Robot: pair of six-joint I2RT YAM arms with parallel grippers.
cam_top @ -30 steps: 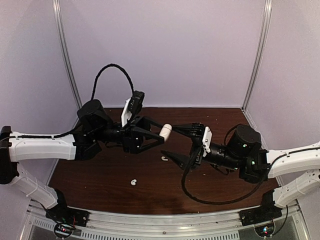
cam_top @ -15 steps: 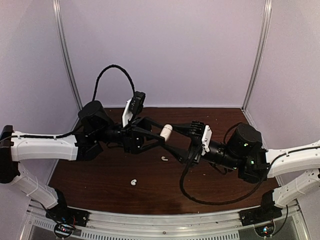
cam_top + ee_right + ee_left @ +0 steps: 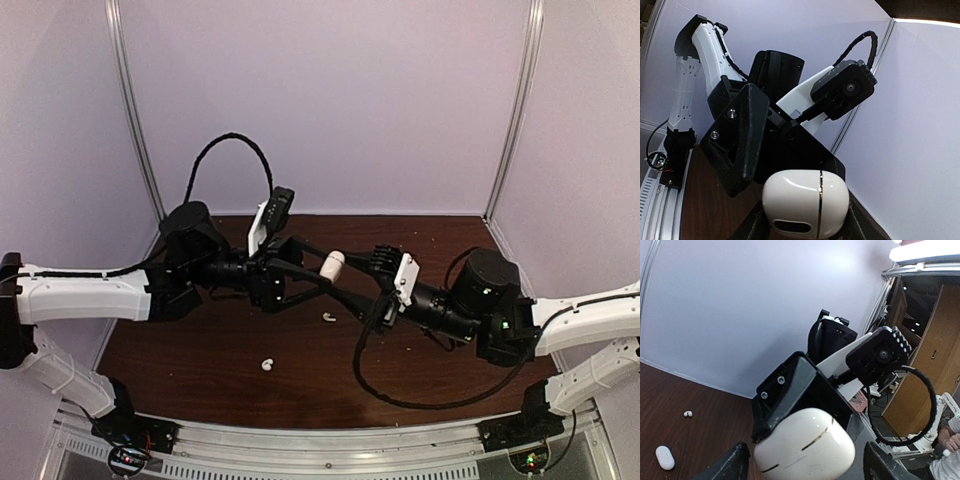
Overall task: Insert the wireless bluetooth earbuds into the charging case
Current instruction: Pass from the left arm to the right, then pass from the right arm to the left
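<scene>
Gripping the charging case (image 3: 805,200) from both sides, the right gripper (image 3: 804,224) is pressing its fingers (image 3: 854,220) against the white shell and holding it in the air above the table (image 3: 200,350). The lid is lying closed, its seam showing as a thin line. Facing the case from the opposite side, the left gripper (image 3: 807,470) is standing open. Its fingers (image 3: 732,465) are flanking the shell widely, with a gap showing at one side. The two sets of black fingers are crowding around the case, each arm standing in the other's straight line toward it.

The wireless bluetooth earbuds (image 3: 328,317) are lying loose on the wood, outside the case. The first is resting almost straight below the case on its near side, close to the right gripper's lower finger in the overhead view. A second earbud (image 3: 267,364) is lying farther toward the near edge, to the case's left. In the left wrist view a third earbud (image 3: 687,413) and a second case (image 3: 665,457) are lying low to the left of the held case, apart from each other.

A black cable (image 3: 225,140) is arching over the left arm, behind and left of the case. Another cable (image 3: 400,398) is sagging above the table to its near right. Bare brown wood is spreading out on the case's near left. Lilac wall panels (image 3: 330,100) are closing the far side and both flanks, with metal posts (image 3: 135,130) standing at the corners. A metal rail (image 3: 330,440) is bounding the near edge.
</scene>
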